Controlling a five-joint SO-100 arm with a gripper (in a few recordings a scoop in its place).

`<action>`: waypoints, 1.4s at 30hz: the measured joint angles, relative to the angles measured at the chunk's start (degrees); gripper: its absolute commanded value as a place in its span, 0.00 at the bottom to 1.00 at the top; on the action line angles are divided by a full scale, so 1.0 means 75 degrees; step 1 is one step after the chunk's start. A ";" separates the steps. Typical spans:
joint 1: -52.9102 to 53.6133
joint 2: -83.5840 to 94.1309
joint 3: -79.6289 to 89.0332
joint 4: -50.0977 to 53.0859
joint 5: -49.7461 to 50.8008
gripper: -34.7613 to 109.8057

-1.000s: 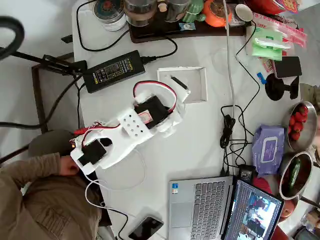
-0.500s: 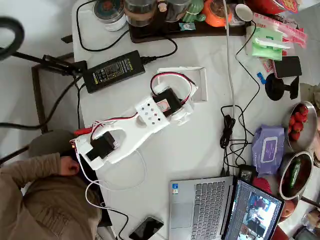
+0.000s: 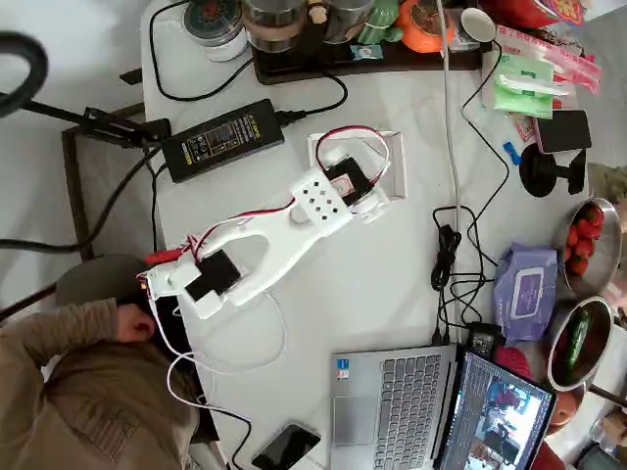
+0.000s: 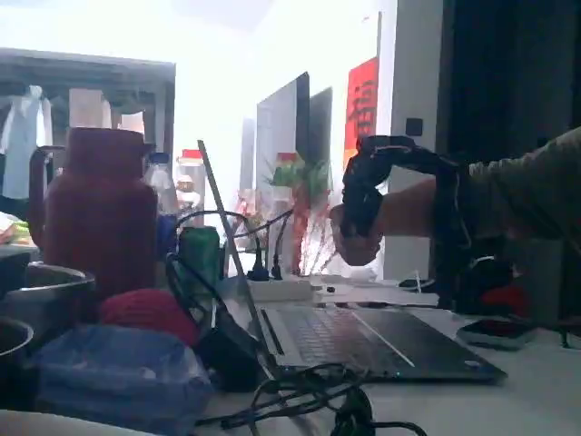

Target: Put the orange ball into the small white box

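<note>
In the overhead view the white arm reaches up and right from its base [image 3: 201, 279], and its gripper [image 3: 361, 186] hangs over the small white box [image 3: 396, 157]. The wrist motor and red wires cover the fingers, so their state is unclear. Only the box's left rim, back rim and right side show around the gripper. The orange ball is hidden. In the fixed view the arm is a dark silhouette behind the laptop, its gripper [image 4: 354, 238] pointing down; it is too dim to read.
A black power adapter [image 3: 223, 137] lies left of the box. Jars on a tray [image 3: 323, 49] and a larger orange rounded object [image 3: 426, 24] stand at the back. Cables [image 3: 451, 245], a laptop [image 3: 411, 401] and a phone [image 3: 286, 446] lie to the right and front. A person [image 3: 78, 392] sits at the lower left.
The arm has come down a little, shifting the gripper slightly further over the white box, which it now largely covers.
</note>
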 measured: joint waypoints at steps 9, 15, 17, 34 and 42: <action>0.0000 -0.0012 0.0000 -0.0023 0.0000 0.27; 0.0000 -0.0012 0.0000 0.0023 0.0000 0.38; 0.0000 -0.0012 0.0000 0.0023 0.0000 0.42; 0.0035 -0.0012 0.0000 0.0105 0.0187 0.44; 0.0410 0.0070 -0.0012 0.0082 0.1371 0.44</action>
